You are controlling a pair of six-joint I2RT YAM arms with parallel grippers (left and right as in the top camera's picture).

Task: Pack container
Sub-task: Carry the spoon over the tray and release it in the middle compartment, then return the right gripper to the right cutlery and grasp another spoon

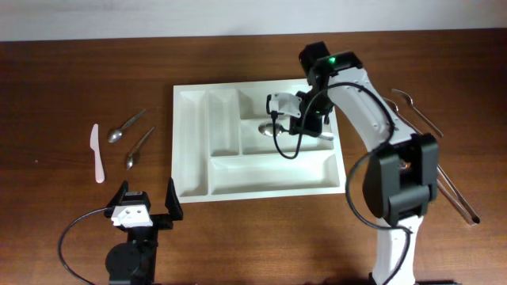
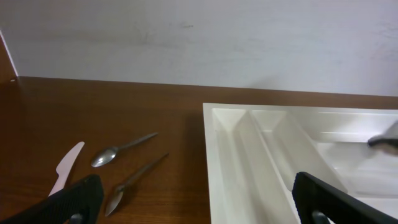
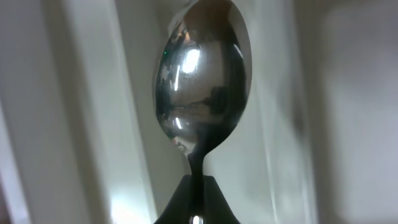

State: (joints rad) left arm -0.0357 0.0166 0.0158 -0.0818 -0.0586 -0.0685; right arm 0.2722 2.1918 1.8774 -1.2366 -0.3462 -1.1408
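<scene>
The white container lies mid-table, its compartments mostly bare. My right gripper hangs over its upper right compartments, shut on a metal spoon. In the right wrist view the spoon fills the frame bowl-up, with the black gripper clamped on its neck above the white tray floor. My left gripper stands open near the front edge, left of the container, nothing between its fingers. The left wrist view shows the container's corner ahead to the right.
Left of the container lie a white plastic knife and two metal spoons; the left wrist view also shows the knife and both spoons. Long metal utensils lie at the table's right.
</scene>
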